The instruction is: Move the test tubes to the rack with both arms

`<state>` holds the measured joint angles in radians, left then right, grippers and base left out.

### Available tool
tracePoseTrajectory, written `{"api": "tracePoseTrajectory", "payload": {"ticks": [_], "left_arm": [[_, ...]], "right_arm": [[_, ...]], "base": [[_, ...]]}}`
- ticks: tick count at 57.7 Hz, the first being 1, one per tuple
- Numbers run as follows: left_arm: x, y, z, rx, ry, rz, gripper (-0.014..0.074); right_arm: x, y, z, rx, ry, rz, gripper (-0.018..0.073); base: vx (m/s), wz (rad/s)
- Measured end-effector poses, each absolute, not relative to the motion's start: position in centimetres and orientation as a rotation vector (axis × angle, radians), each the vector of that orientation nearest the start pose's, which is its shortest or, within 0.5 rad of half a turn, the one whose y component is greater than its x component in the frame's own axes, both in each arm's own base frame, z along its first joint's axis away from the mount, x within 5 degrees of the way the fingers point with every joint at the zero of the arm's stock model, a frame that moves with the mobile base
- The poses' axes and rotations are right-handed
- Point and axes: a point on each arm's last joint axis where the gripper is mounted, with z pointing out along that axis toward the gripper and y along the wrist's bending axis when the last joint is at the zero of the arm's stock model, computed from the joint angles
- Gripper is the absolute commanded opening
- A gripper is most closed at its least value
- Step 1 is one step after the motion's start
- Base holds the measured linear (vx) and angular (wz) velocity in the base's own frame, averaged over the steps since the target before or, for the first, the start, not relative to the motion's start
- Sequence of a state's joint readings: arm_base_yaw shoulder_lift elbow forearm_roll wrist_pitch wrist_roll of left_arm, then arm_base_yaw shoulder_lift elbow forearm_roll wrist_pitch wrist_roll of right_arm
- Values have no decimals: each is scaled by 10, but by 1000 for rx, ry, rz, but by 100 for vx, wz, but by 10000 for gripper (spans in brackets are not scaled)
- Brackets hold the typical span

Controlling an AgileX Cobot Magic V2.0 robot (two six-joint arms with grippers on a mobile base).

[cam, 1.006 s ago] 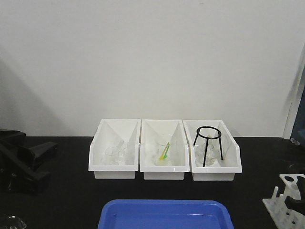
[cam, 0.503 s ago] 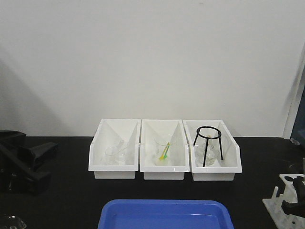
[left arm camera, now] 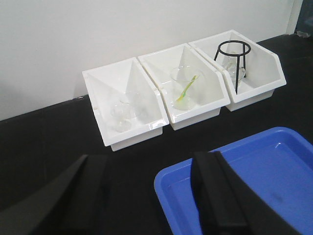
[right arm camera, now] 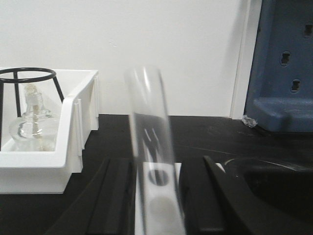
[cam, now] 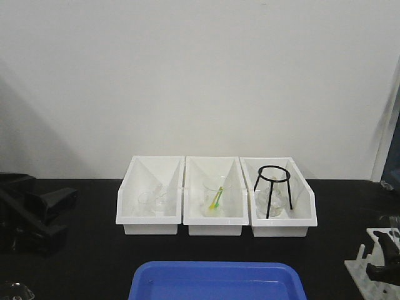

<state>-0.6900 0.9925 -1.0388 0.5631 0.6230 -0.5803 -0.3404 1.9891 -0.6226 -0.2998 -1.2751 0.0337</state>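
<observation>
In the right wrist view a clear glass test tube (right arm camera: 149, 122) stands almost upright, a little blurred. My right gripper (right arm camera: 159, 169) is shut on it, one black finger pressing each side. Directly under the tube lies the white rack (right arm camera: 177, 169), with round holes in its top plate. The front view shows that gripper (cam: 382, 257) at the table's right edge, over the rack (cam: 359, 270). My left gripper (left arm camera: 149, 188) is open with nothing between its fingers, hovering over the black table by the blue tray. Its arm (cam: 37, 209) is at the far left.
Three white open-fronted bins (cam: 215, 219) stand in a row at the back. They hold small glassware, a green-tipped item and a black tripod stand (cam: 273, 187). A blue tray (cam: 215, 281) sits at the front centre. A clear glass object (cam: 12, 291) shows at the bottom-left corner.
The right gripper has shifted slightly left at the rack. The left arm has hardly moved.
</observation>
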Motion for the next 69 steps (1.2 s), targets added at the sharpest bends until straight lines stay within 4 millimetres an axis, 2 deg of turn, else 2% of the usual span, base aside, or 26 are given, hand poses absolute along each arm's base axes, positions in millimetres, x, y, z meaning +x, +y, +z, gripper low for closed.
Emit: {"api": "tracePoseTrajectory", "payload": {"ticks": [31, 45, 60, 69], "left_arm": [[174, -107, 401, 367, 1933, -209, 477], [174, -107, 401, 367, 1933, -209, 477], [174, -107, 401, 367, 1933, -209, 477], [174, -107, 401, 367, 1933, -209, 477]], "right_arm": [[320, -86, 131, -4, 1589, -80, 360], [316, -86, 142, -4, 1646, -100, 360], [310, -84, 186, -10, 1527, -115, 360], [306, -82, 206, -19, 1467, -121, 360]], "base": [[0, 0], [0, 0], [0, 0], [0, 0]]}}
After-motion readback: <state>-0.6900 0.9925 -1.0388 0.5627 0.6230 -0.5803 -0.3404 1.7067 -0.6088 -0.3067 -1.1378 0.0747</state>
